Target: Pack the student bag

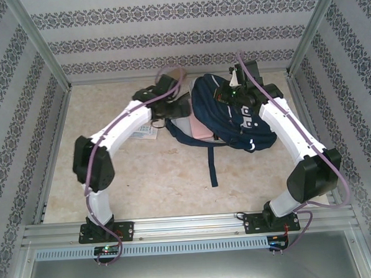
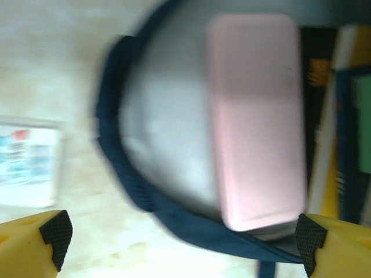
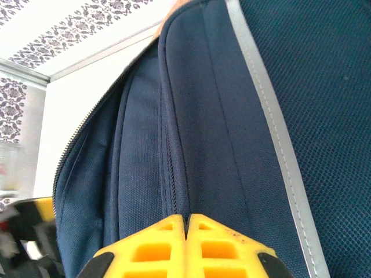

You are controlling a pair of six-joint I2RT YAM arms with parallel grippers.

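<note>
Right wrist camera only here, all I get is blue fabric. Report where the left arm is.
Observer: Left gripper hangs over the open student bag, jaws wide open.
Operator: Say what's under it.
Observer: A pink case, lying on the bag's grey lining.
Operator: Name anything outside the bag.
Observer: A white printed sheet on the table, left of the bag.

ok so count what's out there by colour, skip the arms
navy: 1, the student bag
pink: 1, a flat case lying in the bag's mouth
white: 1, a printed packet beside the bag
brown: 1, an object behind the bag
total: 4; the yellow and green shapes deeper in the bag are too blurred to count
</note>
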